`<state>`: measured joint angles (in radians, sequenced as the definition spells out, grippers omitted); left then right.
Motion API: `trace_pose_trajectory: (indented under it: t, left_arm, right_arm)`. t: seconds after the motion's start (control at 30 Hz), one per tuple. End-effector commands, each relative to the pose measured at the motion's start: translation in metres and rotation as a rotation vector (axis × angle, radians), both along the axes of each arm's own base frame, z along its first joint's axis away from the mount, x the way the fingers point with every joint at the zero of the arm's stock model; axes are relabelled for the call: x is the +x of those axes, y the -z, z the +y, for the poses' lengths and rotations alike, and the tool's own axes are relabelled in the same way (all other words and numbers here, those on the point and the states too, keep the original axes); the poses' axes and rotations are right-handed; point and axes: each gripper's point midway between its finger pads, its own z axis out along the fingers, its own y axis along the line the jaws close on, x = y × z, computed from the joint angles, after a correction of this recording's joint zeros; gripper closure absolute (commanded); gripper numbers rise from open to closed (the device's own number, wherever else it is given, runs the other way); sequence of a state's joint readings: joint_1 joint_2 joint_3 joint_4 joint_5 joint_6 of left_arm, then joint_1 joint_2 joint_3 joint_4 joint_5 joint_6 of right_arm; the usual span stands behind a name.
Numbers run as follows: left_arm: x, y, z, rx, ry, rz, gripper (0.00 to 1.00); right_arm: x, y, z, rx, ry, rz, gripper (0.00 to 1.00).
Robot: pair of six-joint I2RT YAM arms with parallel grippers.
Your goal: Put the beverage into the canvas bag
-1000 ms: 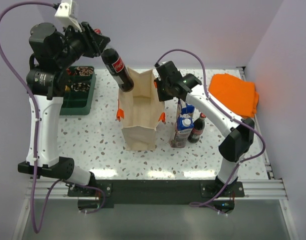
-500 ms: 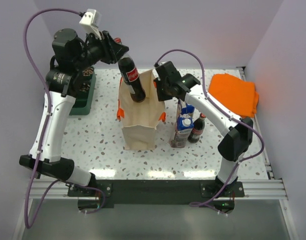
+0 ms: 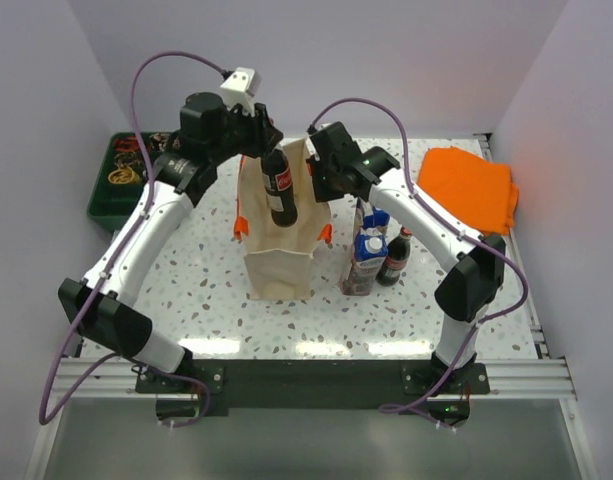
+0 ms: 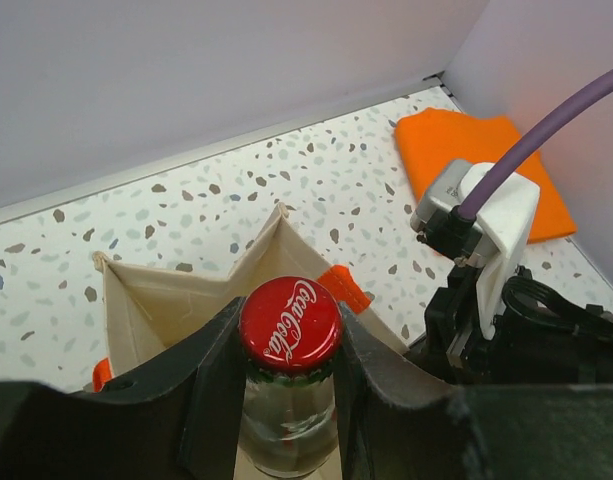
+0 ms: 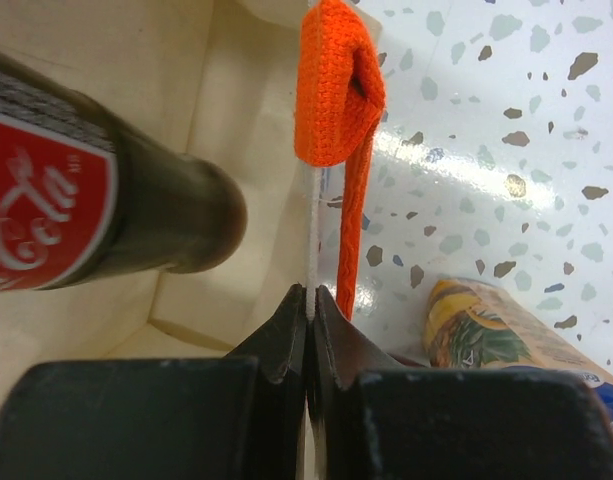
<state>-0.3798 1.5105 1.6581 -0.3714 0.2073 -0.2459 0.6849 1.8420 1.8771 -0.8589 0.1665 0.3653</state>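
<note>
Clamping the left gripper [image 4: 289, 340] around the neck of the cola bottle [image 3: 281, 200], right under the red cap, fingers [image 4: 214, 380] snug on both sides. Dangling it upright just above the centre of the top view, with the bottom end dipping into the open mouth of the canvas bag [image 3: 281, 265]. Not managing to tell whether it's touching the bag floor, though the right wrist view is showing the base hanging inside, near the inner wall.

Pinching the right gripper [image 5: 308, 300] tight on the thin cloth rim along the bag's right-hand side, just below the orange handle [image 5: 336, 90].

Seeing the bag standing upright on the speckled table [image 3: 186, 290], dead centre. Spotting a drink carton [image 3: 366, 255] and a small dark bottle [image 3: 394, 258] just right of the bag, side by side and close together. Also noticing a folded orange cloth [image 3: 471, 188] in the upper right and a green tray [image 3: 104, 205] in the upper left — both well apart from the bag.
</note>
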Motion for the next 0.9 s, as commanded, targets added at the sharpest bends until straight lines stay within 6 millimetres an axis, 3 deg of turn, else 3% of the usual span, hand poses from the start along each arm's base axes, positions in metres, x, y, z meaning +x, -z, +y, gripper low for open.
trace_pose_trajectory:
  t: [0.0, 0.23, 0.57, 0.87]
  left_arm:
    - [-0.004, -0.123, -0.001, -0.156, -0.07, -0.429, 1.0]
    - [-0.007, -0.09, -0.021, -0.114, -0.135, -0.487, 1.0]
    - [-0.006, -0.069, 0.011, -0.141, -0.356, -0.555, 1.0]
    - [-0.001, -0.064, 0.014, -0.163, -0.397, -0.586, 1.0]
  right_arm:
    - [0.0, -0.01, 0.006, 0.003, -0.007, -0.021, 1.0]
    - [-0.001, -0.02, 0.008, 0.013, -0.017, -0.034, 1.0]
    - [-0.003, -0.021, 0.01, 0.018, -0.027, -0.025, 1.0]
    - [-0.003, -0.018, 0.01, 0.013, -0.029, -0.018, 1.0]
